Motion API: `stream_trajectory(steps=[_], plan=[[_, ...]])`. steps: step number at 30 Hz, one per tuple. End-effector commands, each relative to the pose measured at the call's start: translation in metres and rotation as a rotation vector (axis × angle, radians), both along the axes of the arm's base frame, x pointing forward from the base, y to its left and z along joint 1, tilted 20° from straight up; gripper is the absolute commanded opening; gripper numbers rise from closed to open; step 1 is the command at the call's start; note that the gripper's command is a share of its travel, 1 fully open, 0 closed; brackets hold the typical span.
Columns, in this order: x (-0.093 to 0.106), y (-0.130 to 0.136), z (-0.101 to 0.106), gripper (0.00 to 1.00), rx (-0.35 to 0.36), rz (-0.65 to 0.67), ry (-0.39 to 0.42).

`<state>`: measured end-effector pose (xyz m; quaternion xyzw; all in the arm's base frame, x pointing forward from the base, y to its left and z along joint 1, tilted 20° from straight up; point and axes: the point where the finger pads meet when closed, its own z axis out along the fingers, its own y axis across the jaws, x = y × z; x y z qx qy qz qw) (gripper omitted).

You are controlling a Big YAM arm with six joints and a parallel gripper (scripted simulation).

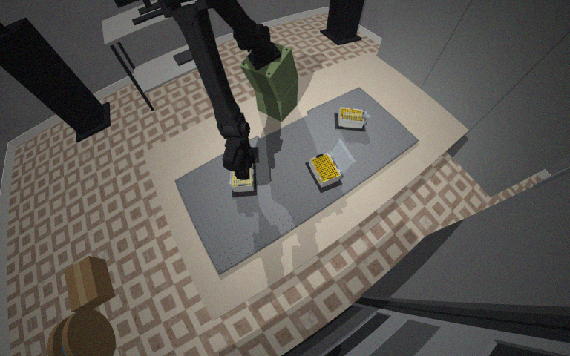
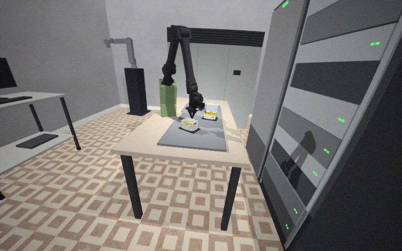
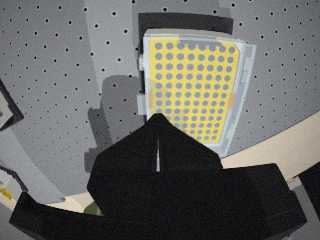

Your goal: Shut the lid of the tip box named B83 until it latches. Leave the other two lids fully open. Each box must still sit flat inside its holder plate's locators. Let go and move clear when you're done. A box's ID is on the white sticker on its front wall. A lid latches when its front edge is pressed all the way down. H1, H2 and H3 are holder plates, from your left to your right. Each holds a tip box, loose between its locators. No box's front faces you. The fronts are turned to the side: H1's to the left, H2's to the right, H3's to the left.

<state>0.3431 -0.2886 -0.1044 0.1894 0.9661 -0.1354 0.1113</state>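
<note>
Three tip boxes with yellow tip racks sit on the grey perforated mat [image 1: 294, 180]. My gripper [image 1: 243, 172] is shut, empty, and points down onto the left box [image 1: 243, 182]. In the wrist view the fingertips [image 3: 158, 120] rest at the near edge of this box [image 3: 194, 87]. Its clear lid lies down over the yellow rack, slightly skewed. The middle box [image 1: 324, 170] has its lid [image 1: 342, 154] open. The far right box [image 1: 351, 117] also has its lid open. I cannot read any sticker. In the exterior view the gripper [image 2: 190, 115] sits just above the near box [image 2: 189, 124].
A tall green block [image 1: 273, 81] carries the arm's base at the back of the table. The arm's links rise steeply over the left box. The table's front edge lies beyond the mat. A rack of panels [image 2: 326, 118] stands to the table's right.
</note>
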Motion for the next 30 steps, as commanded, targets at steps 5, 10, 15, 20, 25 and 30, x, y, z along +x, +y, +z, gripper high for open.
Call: stream_trajectory(steps=[5, 10, 15, 20, 25, 30], plan=[[0.0081, -0.0067, -0.0037, 0.00, -0.011, 0.009, -0.013], [0.0077, -0.0075, -0.0047, 0.00, -0.011, 0.007, -0.013], [0.0071, -0.0088, -0.0063, 0.00, -0.011, 0.005, -0.013], [0.0068, -0.0098, -0.0080, 0.00, -0.010, 0.003, -0.013], [0.0067, -0.0098, -0.0098, 0.00, -0.010, 0.004, -0.012], [0.0071, -0.0105, -0.0106, 0.00, -0.010, 0.003, -0.012]])
